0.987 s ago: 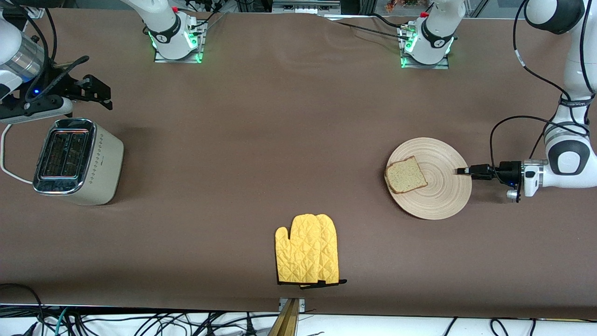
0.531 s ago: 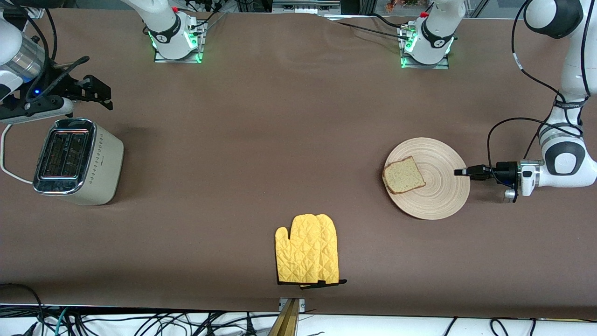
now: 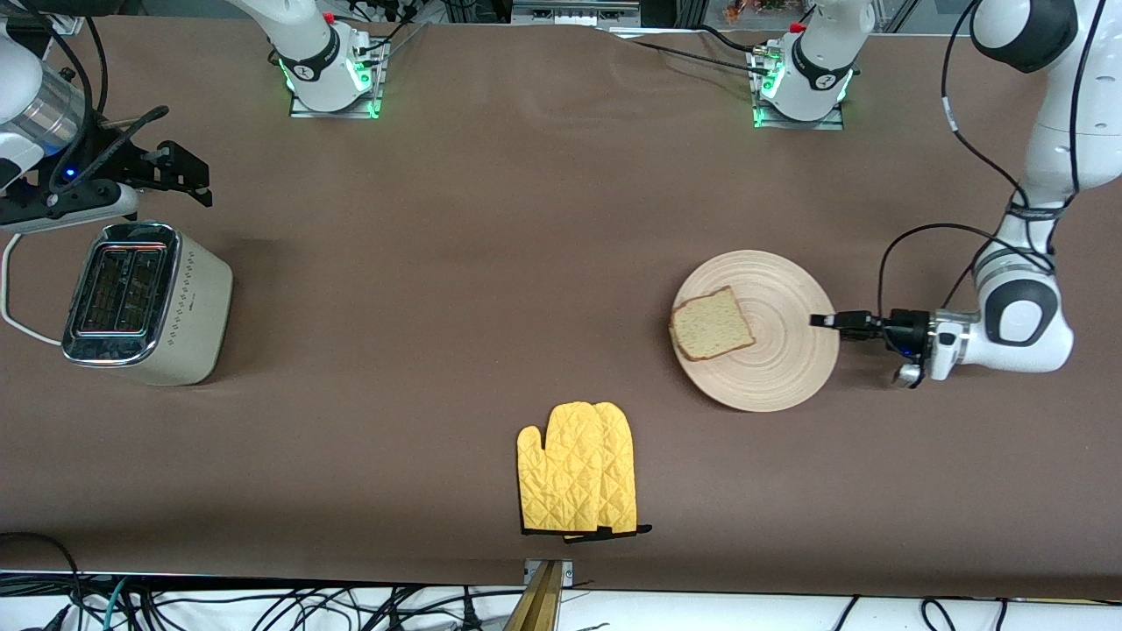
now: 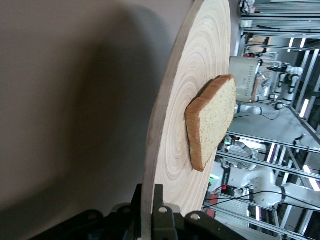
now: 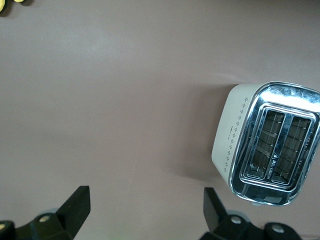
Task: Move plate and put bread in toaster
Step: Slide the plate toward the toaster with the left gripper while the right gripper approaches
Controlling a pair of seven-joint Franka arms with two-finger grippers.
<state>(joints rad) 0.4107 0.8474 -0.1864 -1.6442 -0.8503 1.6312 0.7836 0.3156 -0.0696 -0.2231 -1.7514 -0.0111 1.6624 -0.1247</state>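
clearly the main risk sits with the bread [image 3: 711, 323]. it lies loose on the plate [image 3: 771, 350], toward the rim at the right arm's side and overhanging it a little, so a jerk or a tilt of the plate could slide the slice off onto the desk [image 3: 491, 263]. the hold is also thin: the left gripper [image 3: 827, 321] is clamped on the plate's very edge, on the rim toward the left arm's end, and the left wrist view shows the wood pinched between its closed fingers [image 4: 159, 220]. a wide plate held at one point could pivot or slip out if it drags on the cloth.

the left arm comes down from its base and bends low, its forearm lying nearly level over the desk and pointing along the table toward the right arm's end. the plate rests near the left arm's end, farther from the front camera than the yellow oven mitt [image 3: 577, 469], which lies apart from it.

the right arm waits. the right gripper [image 5: 145, 210] hangs over the desk just beside the toaster [image 3: 145, 302], fingers spread wide with nothing between them. the toaster stands at the right arm's end, well apart from the plate, both slots empty.
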